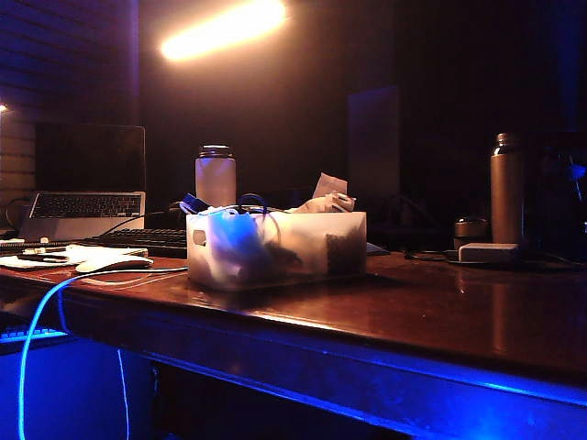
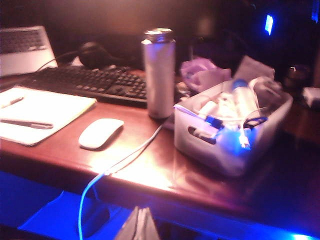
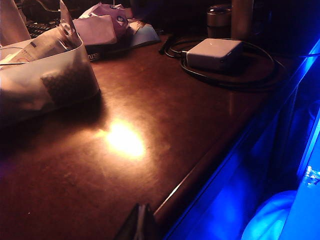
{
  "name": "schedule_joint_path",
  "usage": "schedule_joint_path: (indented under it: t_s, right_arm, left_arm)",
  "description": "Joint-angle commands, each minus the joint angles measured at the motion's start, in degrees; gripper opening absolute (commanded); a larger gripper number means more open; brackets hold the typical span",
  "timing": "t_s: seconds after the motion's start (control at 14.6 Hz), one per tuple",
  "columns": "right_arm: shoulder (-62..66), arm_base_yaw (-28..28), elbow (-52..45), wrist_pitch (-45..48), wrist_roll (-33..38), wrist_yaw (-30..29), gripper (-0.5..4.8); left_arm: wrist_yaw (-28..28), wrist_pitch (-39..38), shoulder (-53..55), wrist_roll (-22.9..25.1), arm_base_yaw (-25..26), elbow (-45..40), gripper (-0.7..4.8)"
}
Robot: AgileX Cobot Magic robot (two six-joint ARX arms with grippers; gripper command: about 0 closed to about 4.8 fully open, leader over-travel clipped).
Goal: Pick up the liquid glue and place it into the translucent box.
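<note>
The liquid glue (image 2: pixel 239 100) lay slanted inside the translucent box (image 2: pixel 200 145), ahead of the nearer left end effector (image 2: pixel 142 225), which was shut and empty, the right end effector (image 3: pixel 142 222) shut, empty.

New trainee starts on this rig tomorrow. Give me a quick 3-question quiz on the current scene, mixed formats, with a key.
1. True or false: the translucent box stands empty.
2. In the exterior view, what stands just behind the box?
A. white flask with a dark lid
B. a mouse
C. a power adapter
3. Fill in: the left claw and the right claw, both raised well above table height, are ___ and hold nothing.

Key
1. False: the left wrist view shows it full of items, the blue-capped liquid glue among them.
2. A
3. shut
</note>
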Motion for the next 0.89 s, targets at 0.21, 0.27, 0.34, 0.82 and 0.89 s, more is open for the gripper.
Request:
schedule_joint_path:
  t_s: [0.21, 0.27, 0.34, 0.82, 0.89]
  right_arm:
    - [-0.1, 0.0, -0.2, 0.3, -0.1, 0.0, -0.05]
    - [-0.1, 0.0, -0.2, 0.3, -0.1, 0.0, -0.05]
    - [-0.1, 0.0, -0.2, 0.3, -0.1, 0.0, -0.05]
    - [-0.1, 0.0, -0.2, 0.3, -0.1, 0.0, -0.05]
    - [-0.1, 0.0, -0.2, 0.3, -0.1, 0.0, -0.05]
  left_arm:
    - [-2.1, -0.3, -3.0, -1.3, 0.2, -6.1, -0.05]
    - [-2.9, -0.3, -3.0, -1.3, 0.2, -7.4, -0.05]
    - [-3.7, -0.1, -3.0, -0.8, 0.2, -8.7, -0.05]
    - [-8.5, -3.1, -3.0, 0.4, -0.1, -8.8, -0.05]
    - [-8.5, -3.1, -3.0, 0.4, -0.1, -8.8, -0.05]
